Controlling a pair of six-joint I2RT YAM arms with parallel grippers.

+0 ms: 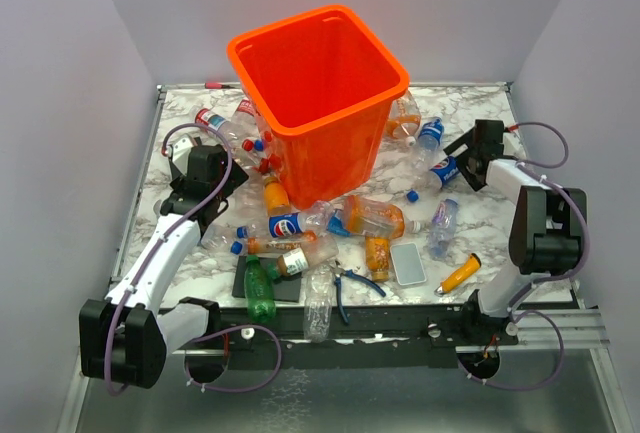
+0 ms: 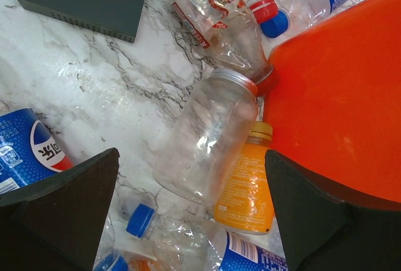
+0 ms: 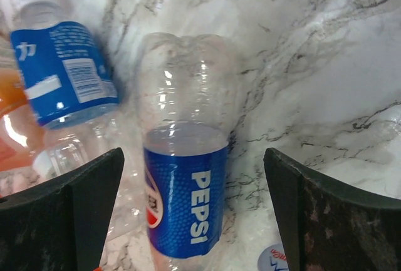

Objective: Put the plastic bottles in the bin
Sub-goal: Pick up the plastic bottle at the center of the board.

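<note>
The orange bin (image 1: 320,93) stands upright at the back middle of the marble table (image 1: 470,223), with plastic bottles lying all round its foot. My left gripper (image 1: 228,181) hangs open left of the bin. Below its jaws (image 2: 191,202) lie a clear silver-capped bottle (image 2: 210,139) and an orange bottle (image 2: 247,180) against the bin wall (image 2: 344,96). My right gripper (image 1: 462,161) is open to the right of the bin. A clear Pepsi bottle (image 3: 185,202) lies on the table between its spread fingers (image 3: 191,214), untouched. A blue-labelled bottle (image 3: 62,71) lies beside it.
Near the front edge lie a green bottle (image 1: 260,291), a flat black box (image 1: 270,281), blue-handled pliers (image 1: 352,288), a grey slab (image 1: 408,263) and an orange-handled tool (image 1: 458,275). Grey walls close in the table on three sides.
</note>
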